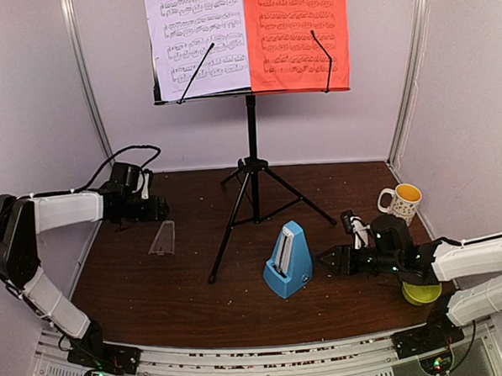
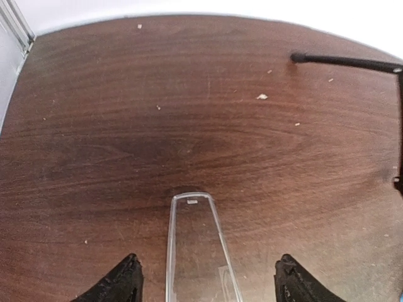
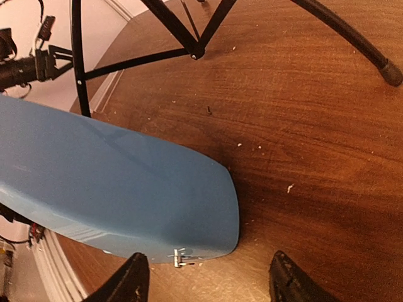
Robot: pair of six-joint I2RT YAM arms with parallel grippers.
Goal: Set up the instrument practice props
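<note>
The black music stand [image 1: 252, 137] rises on tripod legs at the back centre, with a white sheet [image 1: 197, 39] and a red sheet [image 1: 298, 34] on its desk. In front of it the blue metronome [image 1: 287, 260] stands upright with its face uncovered. Its clear cover [image 1: 162, 238] lies flat on the table at the left, and in the left wrist view the cover [image 2: 198, 251] sits between the open fingers, touching neither. My left gripper [image 2: 208, 286] is open just behind it. My right gripper [image 3: 208, 283] is open right beside the metronome's [image 3: 126, 189] base, holding nothing.
A white mug [image 1: 401, 202] with a yellow inside stands at the right edge, behind my right arm. A yellow bowl [image 1: 422, 293] sits under that arm's forearm. One tripod leg [image 2: 343, 61] ends ahead and to the right of my left gripper. Walls close in on both sides.
</note>
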